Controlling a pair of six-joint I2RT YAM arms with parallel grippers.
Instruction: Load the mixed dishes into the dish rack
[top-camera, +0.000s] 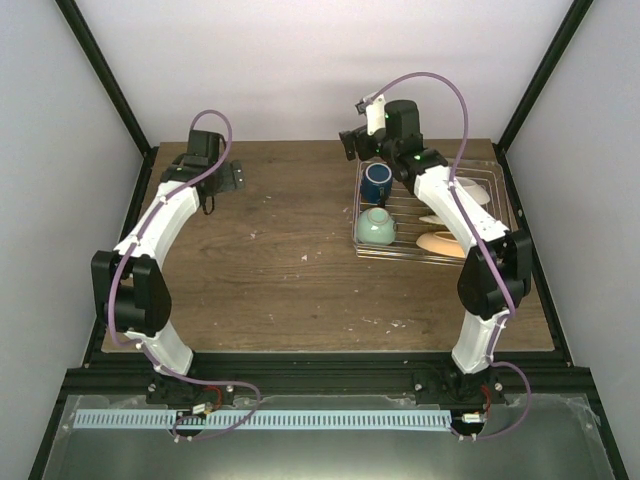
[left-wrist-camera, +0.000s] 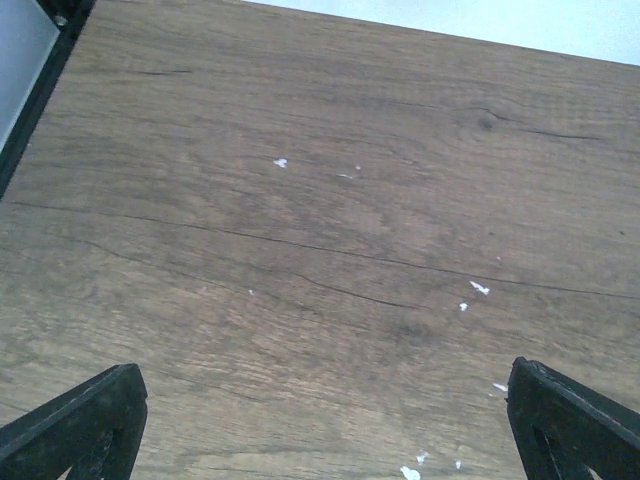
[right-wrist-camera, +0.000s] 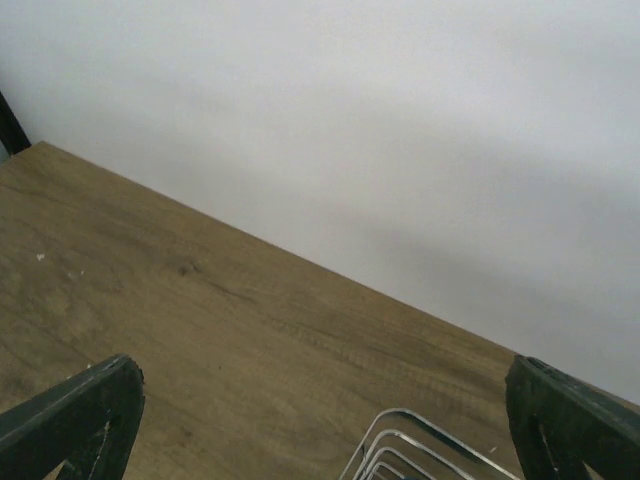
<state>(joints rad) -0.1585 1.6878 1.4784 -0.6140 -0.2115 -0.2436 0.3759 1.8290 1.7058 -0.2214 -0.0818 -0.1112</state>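
Your left claw (left-wrist-camera: 322, 372) hangs released, jaws wide, over the bench (top-camera: 280, 260) near its far left corner; your right claw (right-wrist-camera: 320, 365) is likewise released, grasping nothing, above the far edge of the dish rack (top-camera: 400, 253); the rack sits far right, holding the dark blue mug (top-camera: 376, 183), the mint-green bowl (top-camera: 375, 227) just nearer, and plates (top-camera: 445, 243) partly hidden by the right arm.
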